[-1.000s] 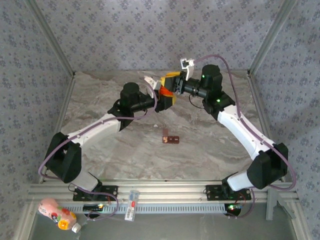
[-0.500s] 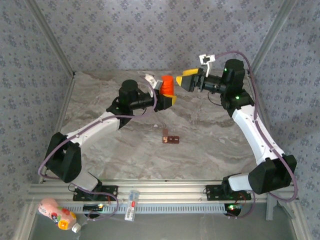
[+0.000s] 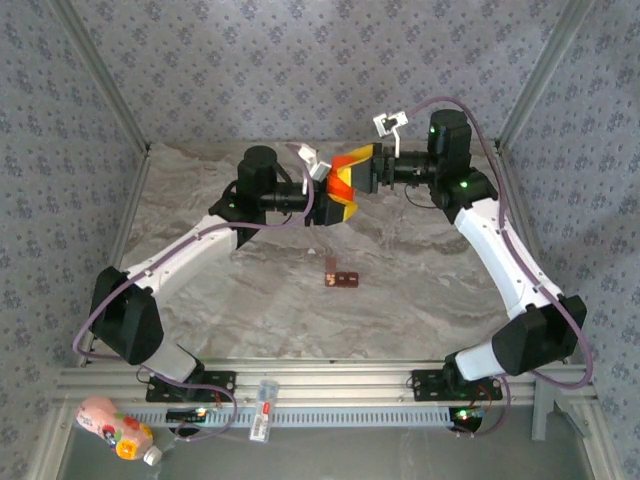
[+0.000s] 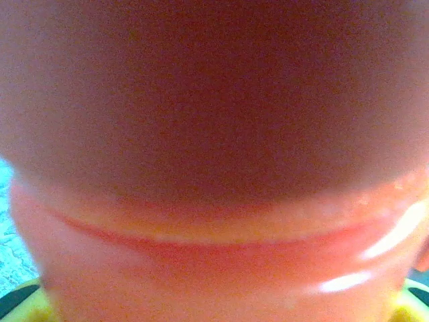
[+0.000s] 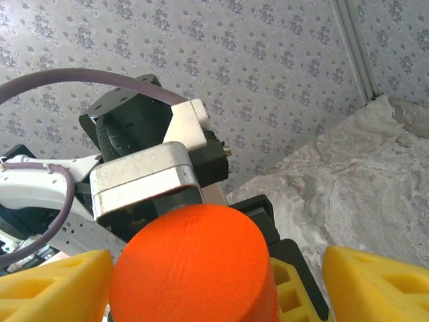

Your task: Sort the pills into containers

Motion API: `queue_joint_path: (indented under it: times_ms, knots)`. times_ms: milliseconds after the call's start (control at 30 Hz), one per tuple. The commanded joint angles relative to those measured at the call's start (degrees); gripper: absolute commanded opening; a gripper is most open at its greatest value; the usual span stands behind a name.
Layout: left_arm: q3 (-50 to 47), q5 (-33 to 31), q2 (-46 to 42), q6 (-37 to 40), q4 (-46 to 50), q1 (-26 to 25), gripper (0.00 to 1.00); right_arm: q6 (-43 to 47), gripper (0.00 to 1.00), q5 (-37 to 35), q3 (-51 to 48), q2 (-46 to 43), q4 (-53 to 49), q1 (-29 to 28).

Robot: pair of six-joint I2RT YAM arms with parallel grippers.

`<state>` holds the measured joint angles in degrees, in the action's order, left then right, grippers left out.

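Observation:
An orange bottle (image 3: 340,186) hangs above the far middle of the table, with my left gripper (image 3: 330,186) shut on its body. In the left wrist view the bottle (image 4: 214,255) is a close orange blur. My right gripper (image 3: 353,168) meets it from the right. In the right wrist view its yellow fingers (image 5: 375,282) stand open on either side of the bottle's orange cap (image 5: 194,268), with a gap on the right side. The containers (image 3: 340,279), a small reddish-brown strip, lie on the marbled table (image 3: 200,300) near its middle. The pills are out of view.
Patterned walls and metal frame posts (image 3: 530,80) close in the table on three sides. A pink bottle (image 3: 115,428) lies outside the near left corner. A small white item (image 3: 262,408) rests on the front rail between the arm bases.
The right gripper let go of the bottle's top, drew back to the right, then came back over the cap with its jaws open. The left gripper kept its hold and shifted slightly.

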<state>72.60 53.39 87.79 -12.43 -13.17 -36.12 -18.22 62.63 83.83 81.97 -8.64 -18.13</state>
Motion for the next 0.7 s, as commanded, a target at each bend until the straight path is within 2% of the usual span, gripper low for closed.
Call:
queue_joint_path:
  times_ms: [0,100,200,300,433,567,667]
  knots:
    - [2.24,2.38,0.24,1.44,0.08,-0.18,0.0,0.65,0.71,1.9,2.5,0.68,-0.85,-0.63]
    - [2.22,1.96,0.29,1.35,-0.03,-0.2,0.0,0.75,0.53,1.89,2.18,0.73,-1.04,-0.98]
    - [2.28,0.73,0.28,1.2,-0.42,-0.21,0.0,1.21,0.45,1.25,1.29,0.43,-1.42,-1.56]
    - [1.87,-1.67,0.07,0.65,-1.5,-0.24,0.0,1.67,0.39,-2.36,-0.92,-0.63,-1.67,-2.57]
    - [0.87,-6.95,-0.33,-0.2,-3.51,-0.55,0.0,2.26,0.29,-11.73,-5.58,-2.93,-0.9,-4.77]
    - [-0.87,-13.22,-0.57,-0.91,-6.55,-1.18,0.0,0.14,0.26,-25.48,-11.45,-5.66,4.72,-8.56]
    - [-1.19,-15.33,-0.16,-0.98,-7.18,-1.49,0.02,-2.0,0.25,-29.43,-14.24,-6.14,8.88,-9.38]
